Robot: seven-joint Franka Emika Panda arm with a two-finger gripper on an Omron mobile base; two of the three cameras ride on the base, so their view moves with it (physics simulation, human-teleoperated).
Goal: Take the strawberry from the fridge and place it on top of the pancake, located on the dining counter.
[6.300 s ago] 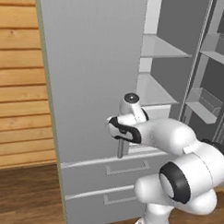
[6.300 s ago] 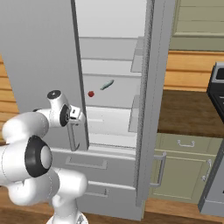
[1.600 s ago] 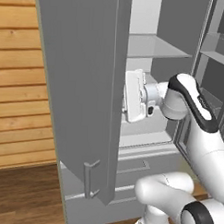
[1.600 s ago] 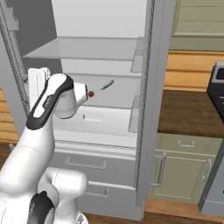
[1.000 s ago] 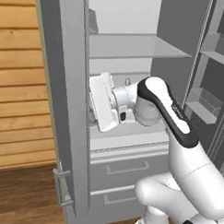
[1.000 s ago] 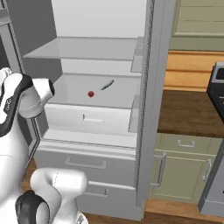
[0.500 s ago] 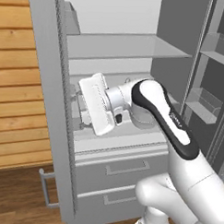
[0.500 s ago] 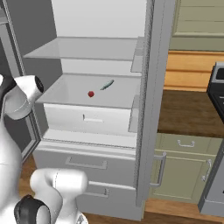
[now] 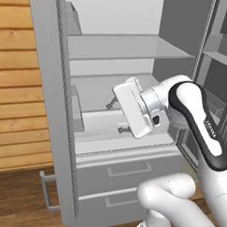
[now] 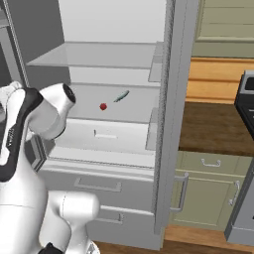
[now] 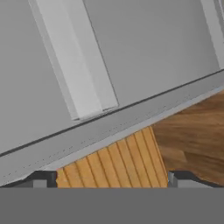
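Left base view: the fridge stands open, its smooth light grey door edge-on at left with 1 long vertical handle low on it; inside are a flat glass shelf, a white box-shaped bin below it, and 2 grey drawers with bar pulls underneath. The white arm ends in a flat rectangular hand turned toward the door, and the gripper shows as dark tips past that hand; from this side their spacing cannot be read. A wall of horizontal wooden planks lies to the left. Right base view: 1 strawberry, a tiny dark red roundish fruit, sits on the white surface above the bin, just beside 1 slim pale greenish object and apart from it. A green cabinet with 2 handles stands to the right. Hand view: 2 small dark fingertips rise far apart at the bottom, jaws spread wide with nothing between, facing the smooth grey door panel with 1 raised pale ledge, ribbed wood below.
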